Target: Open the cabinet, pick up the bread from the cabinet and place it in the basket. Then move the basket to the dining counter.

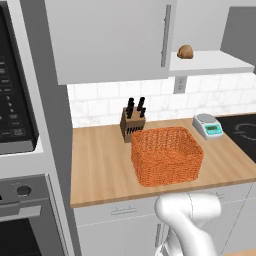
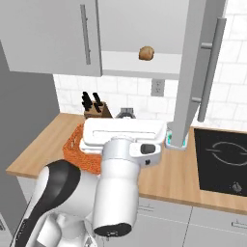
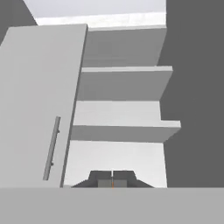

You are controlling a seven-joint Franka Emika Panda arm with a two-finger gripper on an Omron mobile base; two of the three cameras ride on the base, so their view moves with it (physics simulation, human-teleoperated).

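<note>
The gripper (image 3: 112,181) sat at the bottom of the hand view, its fingers pressed together on nothing, facing the open cabinet (image 3: 122,113). The bread (image 1: 185,51) lay on the cabinet shelf at the upper right of the left base view. The basket (image 1: 167,155) stood on the worktop (image 1: 100,165) at mid-frame, beside the knife block (image 1: 133,122).

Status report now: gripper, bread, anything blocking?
Gripper shut, empty. Cabinet door open; bread on white shelf, basket on worktop below. Nothing in the way.
</note>
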